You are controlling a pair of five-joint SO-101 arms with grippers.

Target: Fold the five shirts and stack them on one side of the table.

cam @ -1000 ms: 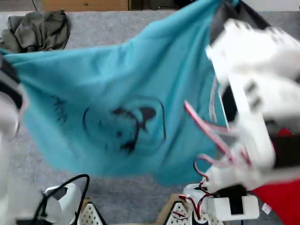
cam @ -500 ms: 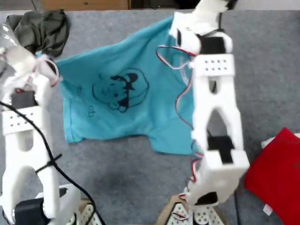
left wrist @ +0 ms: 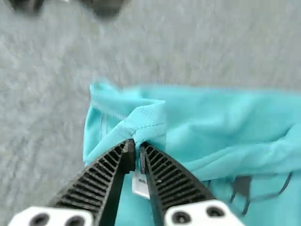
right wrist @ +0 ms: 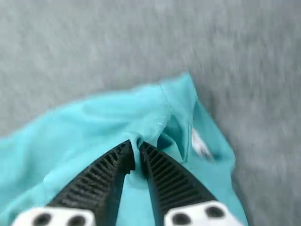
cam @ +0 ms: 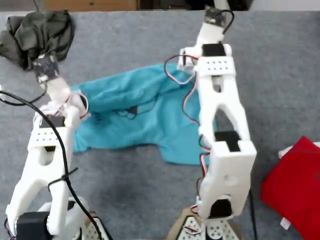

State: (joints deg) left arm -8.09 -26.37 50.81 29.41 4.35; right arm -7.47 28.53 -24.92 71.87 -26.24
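A teal shirt [cam: 145,117] with a dark print lies rumpled on the grey table [cam: 280,65], its far part folded over toward the near side. My left gripper [left wrist: 137,151] is shut on a bunched seam at the teal shirt's [left wrist: 221,136] left edge, beside a white label. My right gripper [right wrist: 136,157] is shut on a fold of the teal shirt [right wrist: 84,136] near its far right corner. In the high view the left arm [cam: 47,145] stands at the shirt's left end and the right arm [cam: 220,115] crosses its right side.
A crumpled dark olive shirt [cam: 42,32] lies at the far left corner. A red shirt [cam: 292,185] lies at the near right edge. Black cables run by the left arm's base.
Both arms have lowered the teal shirt from held up and spread out down onto the table. Its far edge has come toward the near side, folding over the print.
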